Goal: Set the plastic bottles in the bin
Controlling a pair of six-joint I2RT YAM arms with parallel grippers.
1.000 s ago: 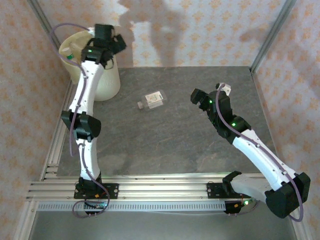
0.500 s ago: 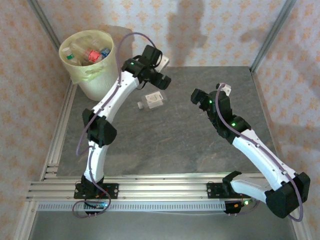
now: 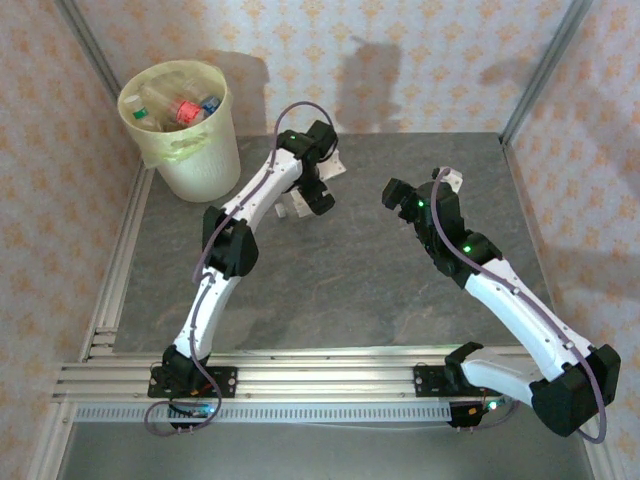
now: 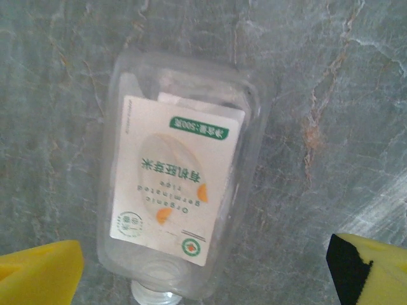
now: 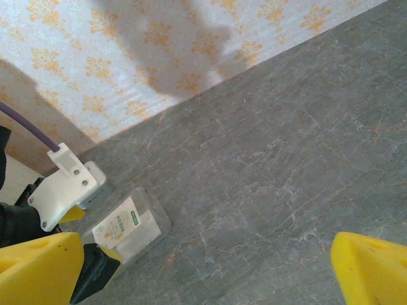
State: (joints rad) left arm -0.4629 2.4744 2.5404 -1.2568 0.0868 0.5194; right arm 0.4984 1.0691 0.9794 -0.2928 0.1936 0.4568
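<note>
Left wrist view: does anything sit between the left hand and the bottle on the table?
Nothing visible. The bottle lies flat on the table right below the open left hand, between its yellow fingers, with bare table around it. The stretch of table toward the bin looks bare too.

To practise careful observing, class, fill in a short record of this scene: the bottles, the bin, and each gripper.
Loose bottle: clear plastic bottle with a white label, lying on its side on the grey stone-patterned table
Bin: pale yellow round plastic bucket, upright at the far left corner
Inside bin: small bottles with coloured caps
Left gripper: open, over the loose bottle, jaws wide either side, not touching it
Right gripper: open, holding nothing, right of the loose bottle
To do: loose bottle not yet in bin
</note>
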